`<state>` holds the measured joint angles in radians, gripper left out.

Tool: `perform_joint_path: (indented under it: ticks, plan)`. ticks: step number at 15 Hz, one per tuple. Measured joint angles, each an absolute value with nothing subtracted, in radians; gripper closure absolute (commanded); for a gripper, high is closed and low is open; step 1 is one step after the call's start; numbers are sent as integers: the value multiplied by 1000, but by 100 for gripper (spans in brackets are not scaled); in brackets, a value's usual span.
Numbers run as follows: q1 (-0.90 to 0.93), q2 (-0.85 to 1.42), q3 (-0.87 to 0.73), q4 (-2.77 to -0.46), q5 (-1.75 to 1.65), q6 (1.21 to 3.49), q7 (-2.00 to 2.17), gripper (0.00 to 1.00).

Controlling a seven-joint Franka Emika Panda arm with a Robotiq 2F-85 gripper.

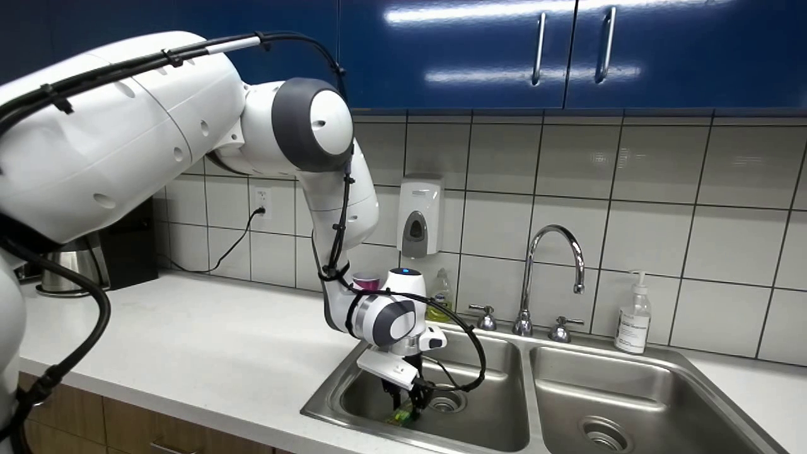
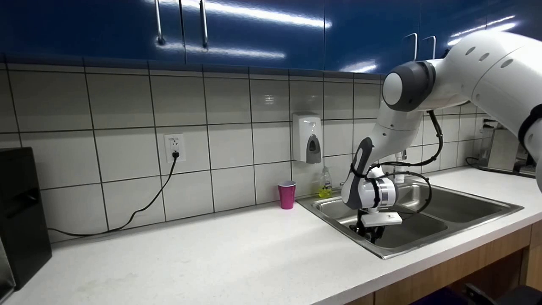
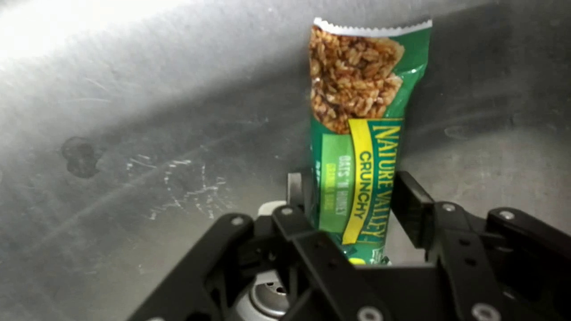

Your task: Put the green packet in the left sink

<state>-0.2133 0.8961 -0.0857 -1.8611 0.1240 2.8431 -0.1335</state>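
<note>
White countertop (image 1: 189,321) spreads left of the Robotiq gripper (image 3: 351,196) in an exterior view, and a pink cup (image 1: 368,284) stands behind and left of it, partly hidden by the arm (image 1: 265,126). The gripper points down inside the left sink (image 1: 498,403). Its fingers (image 3: 412,207) are partway apart, one at each long edge of a green Nature Valley Crunchy packet (image 3: 357,156), also inside that sink; whether they grip it, I cannot tell. Just to the right is the drain (image 1: 446,401); farther right, a chrome faucet (image 1: 529,265), a pump bottle (image 1: 632,321) and the right basin (image 1: 605,381).
</note>
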Motion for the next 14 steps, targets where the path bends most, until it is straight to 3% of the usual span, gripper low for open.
perform_joint_path:
  ticks: [2,14]
  plan:
    - [-211,896,-86,-1859,124,2843,-132,0]
    - [-200,834,-106,-1877,124,2843,-116,0]
